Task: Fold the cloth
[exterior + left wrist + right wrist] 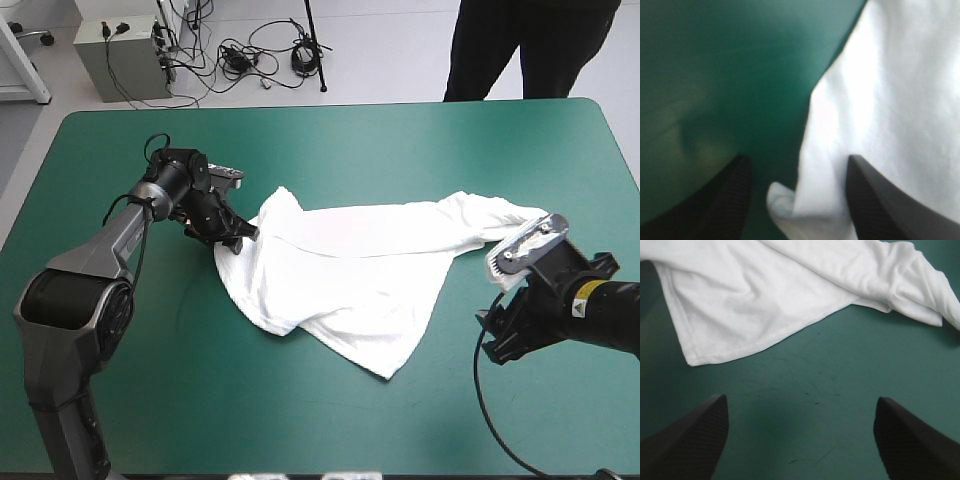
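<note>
White short-sleeved T-shirt (340, 270), one, rumpled on teal-green worktop (300, 150) | left hand (797, 160) released, straddling its blurred edge | right hand (801, 398) released, near it, over worktop

The crumpled short-sleeved T-shirt (350, 270) is plain white, the table's cover (300, 150) solid teal-green. The left gripper (797, 157) and right gripper (801, 397) are black.

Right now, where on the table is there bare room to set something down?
Bare: the wide strip between the T-shirt and the far edge of the table, and the strip along the near edge. Crowded: the left gripper, fingers open, at the shirt's left edge; the right gripper by its right end.
</note>
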